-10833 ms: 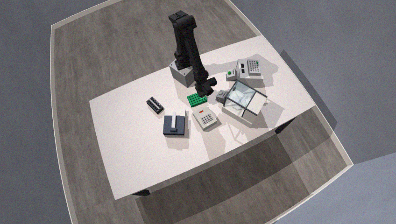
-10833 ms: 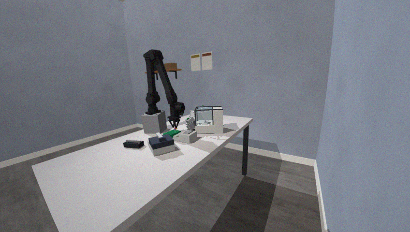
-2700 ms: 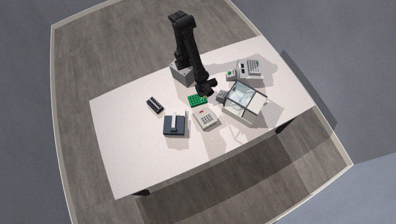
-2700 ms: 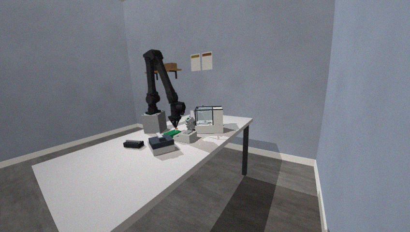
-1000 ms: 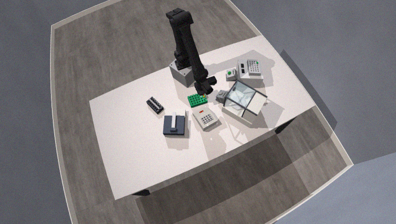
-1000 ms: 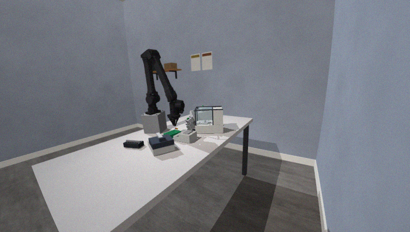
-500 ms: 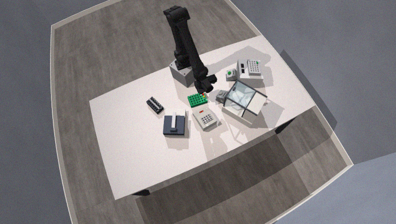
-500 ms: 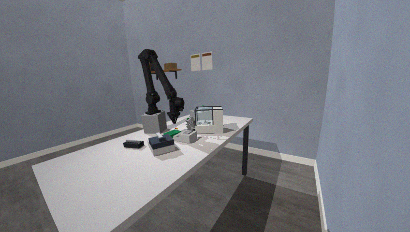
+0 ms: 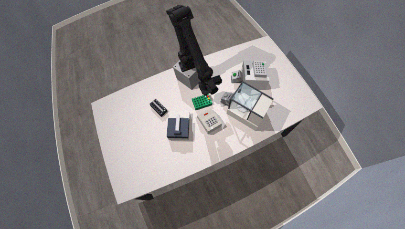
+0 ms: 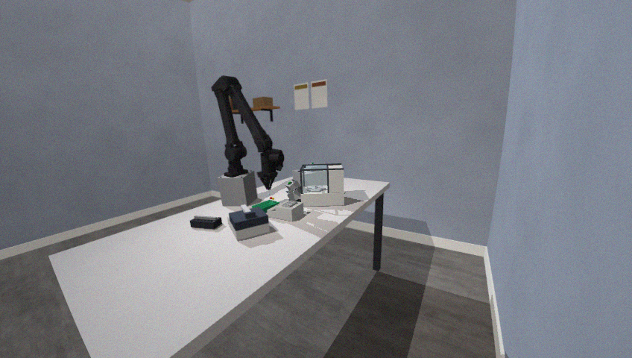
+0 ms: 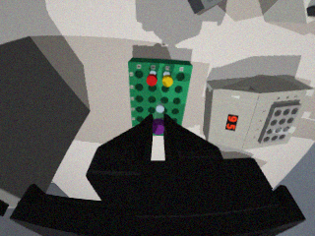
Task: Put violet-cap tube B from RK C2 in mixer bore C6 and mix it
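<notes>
So the gripper (image 11: 157, 129) is pinching tube B (image 11: 157, 126) narrowly by its violet cap, just above the green rack RK (image 11: 139, 100); it's best lifting straight up, avoiding the neighbouring tubes.

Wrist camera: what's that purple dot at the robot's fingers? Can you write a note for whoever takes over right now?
Gripper: shut on tube B; the purple dot is its violet cap.
Where: held above the near edge of rack RK. I cannot tell whether its bottom is clear of the rack. Red- and yellow-capped tubes sit in the rack.
Done: tube B gripped.
Left: carry it to mixer MX, push it fully into bore C6, press START, wait for the green lamp to go out.
</notes>
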